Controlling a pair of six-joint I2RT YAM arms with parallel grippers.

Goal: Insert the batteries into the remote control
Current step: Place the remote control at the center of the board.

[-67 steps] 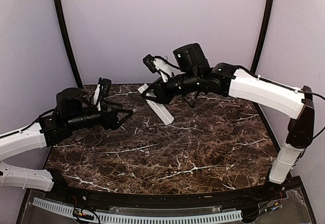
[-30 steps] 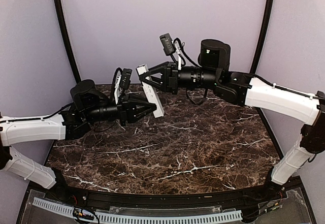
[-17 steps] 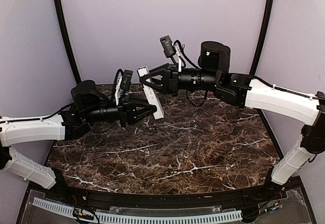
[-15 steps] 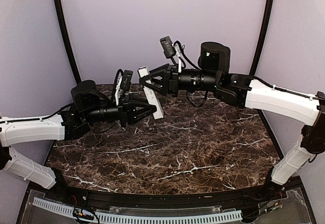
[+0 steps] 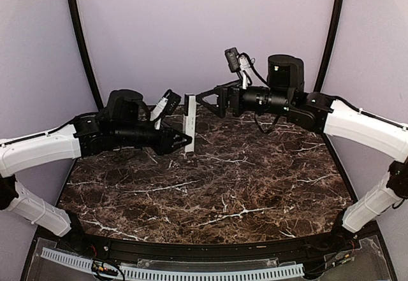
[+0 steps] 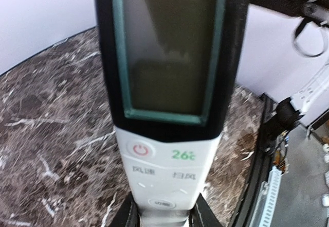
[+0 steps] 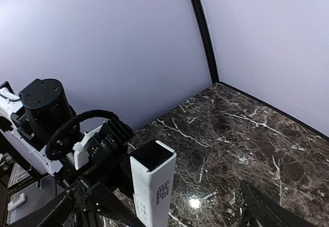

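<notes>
The remote control [image 5: 189, 123] is a slim white bar standing almost upright above the back of the table. My left gripper [image 5: 184, 143] is shut on its lower end. In the left wrist view the remote control [image 6: 167, 129] fills the frame, dark display on top, white button face below, clamped between my fingers [image 6: 132, 216]. My right gripper [image 5: 208, 100] hangs open just right of the remote's top, apart from it. In the right wrist view the remote control [image 7: 152, 186] shows its dark end between my spread right gripper [image 7: 157, 206]. No batteries are in view.
The dark marble table [image 5: 242, 185] stretches under both arms. Purple walls and two black poles [image 5: 80, 39] close the back and sides. A black rim with a white cable strip [image 5: 172, 272] runs along the near edge.
My right gripper opened, let go of the remote and drew back to the right. My left gripper took hold and swung the remote from tilted to nearly upright.
</notes>
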